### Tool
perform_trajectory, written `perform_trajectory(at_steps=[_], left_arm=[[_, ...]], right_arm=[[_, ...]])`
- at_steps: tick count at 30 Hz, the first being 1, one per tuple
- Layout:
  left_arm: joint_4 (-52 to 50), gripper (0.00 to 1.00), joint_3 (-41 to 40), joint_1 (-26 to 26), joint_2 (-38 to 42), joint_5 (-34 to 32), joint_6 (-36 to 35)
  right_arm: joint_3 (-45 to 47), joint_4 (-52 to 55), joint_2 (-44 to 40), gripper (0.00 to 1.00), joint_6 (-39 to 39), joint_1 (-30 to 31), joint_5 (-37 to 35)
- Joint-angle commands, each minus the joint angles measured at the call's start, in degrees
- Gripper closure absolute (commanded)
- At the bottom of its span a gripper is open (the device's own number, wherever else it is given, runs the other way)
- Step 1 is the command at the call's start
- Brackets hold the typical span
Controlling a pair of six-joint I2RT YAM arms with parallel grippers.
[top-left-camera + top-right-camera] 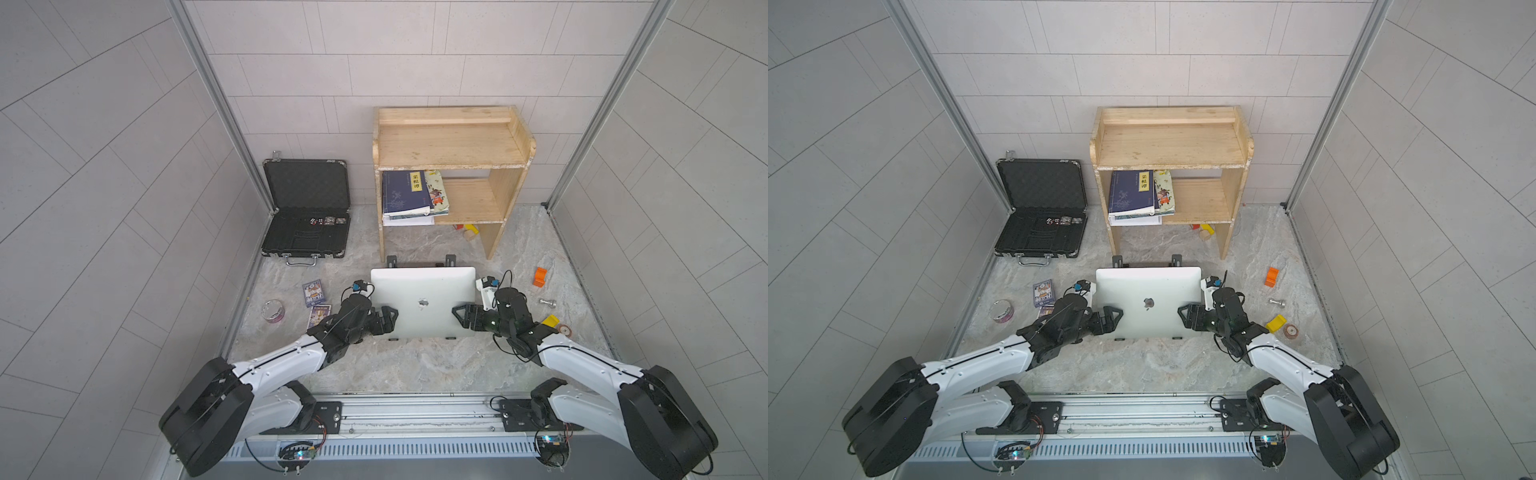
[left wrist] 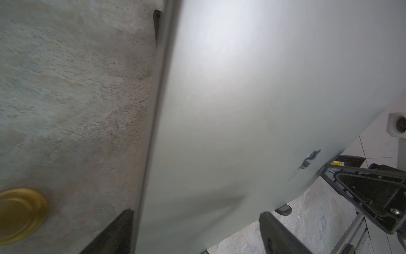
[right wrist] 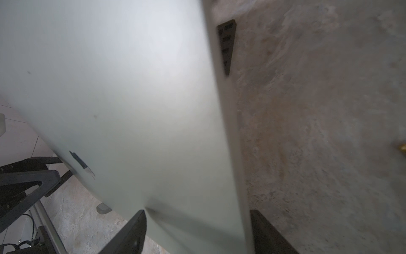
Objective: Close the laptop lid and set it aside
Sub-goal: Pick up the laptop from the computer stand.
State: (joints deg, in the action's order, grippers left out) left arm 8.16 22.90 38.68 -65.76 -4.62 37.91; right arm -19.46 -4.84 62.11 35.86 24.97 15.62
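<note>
The silver laptop (image 1: 424,286) lies flat in the middle of the table with the laptop lid (image 1: 1148,286) down and its apple logo facing up in both top views. It rests on a black stand (image 1: 450,260). My left gripper (image 1: 392,318) is at the laptop's left edge and my right gripper (image 1: 457,313) at its right edge. Both stand open and straddle the edge: in the left wrist view one finger (image 2: 276,233) hovers over the lid (image 2: 241,110) and the other sits beside the edge. The right wrist view shows the same around the lid (image 3: 131,99).
An open black briefcase (image 1: 305,216) stands at the back left and a wooden shelf (image 1: 449,141) with books at the back. Card boxes (image 1: 312,293) and a tape roll (image 1: 273,311) lie left of the laptop. An orange block (image 1: 540,277), a bolt (image 1: 547,302) and a yellow block (image 1: 552,320) lie to the right.
</note>
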Motion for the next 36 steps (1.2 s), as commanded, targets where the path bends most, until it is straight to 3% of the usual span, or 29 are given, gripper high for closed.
perform_trajectory(at_steps=[1, 36], left_arm=[[1.0, 0.12, 2.6, 1.0, 1.8, 1.9, -0.5], [-3.0, 0.12, 11.8, 3.4, -0.5, 1.9, -3.8]], right_arm=[[-0.7, -0.1, -2.0, 0.25, 0.5, 0.1, 1.7], [-8.2, 1.4, 0.6, 0.34, -0.7, 0.9, 4.6]])
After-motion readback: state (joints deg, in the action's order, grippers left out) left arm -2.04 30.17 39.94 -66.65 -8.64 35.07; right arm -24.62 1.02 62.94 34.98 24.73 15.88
